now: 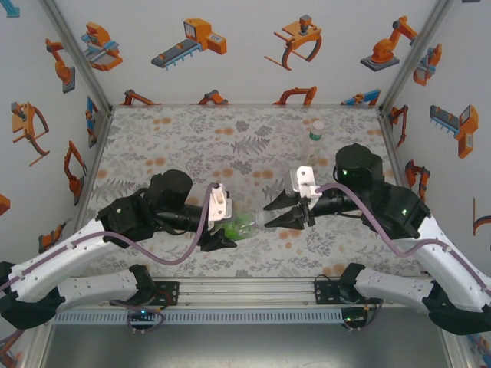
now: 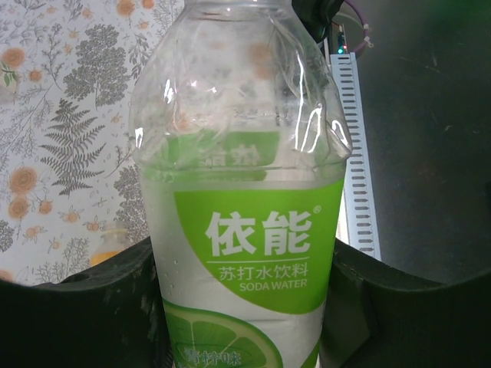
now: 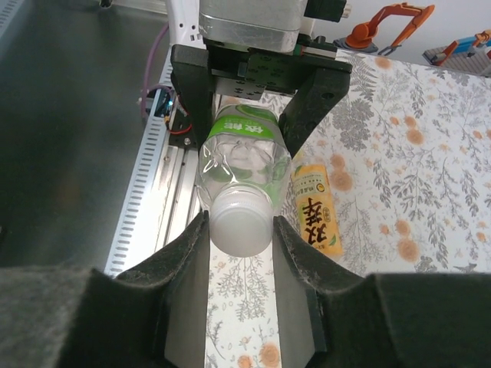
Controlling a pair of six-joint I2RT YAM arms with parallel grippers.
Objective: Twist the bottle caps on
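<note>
Three bottles: green bottle [image 1: 245, 225] in left hand [image 1: 228, 231], amber bottle [image 3: 316, 208], slim bottle [image 1: 314, 136].

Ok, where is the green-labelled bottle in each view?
Top external: bottle low centre, lying sideways between the two arms.
Left wrist: bottle centre, label facing the camera, neck toward the top edge.
Right wrist: centre, its white cap toward the camera, between the right arm's fingers.
Shared landmark: slotted metal rail at the table's near edge, right of the bottle in left wrist, left of it in right wrist.
</note>
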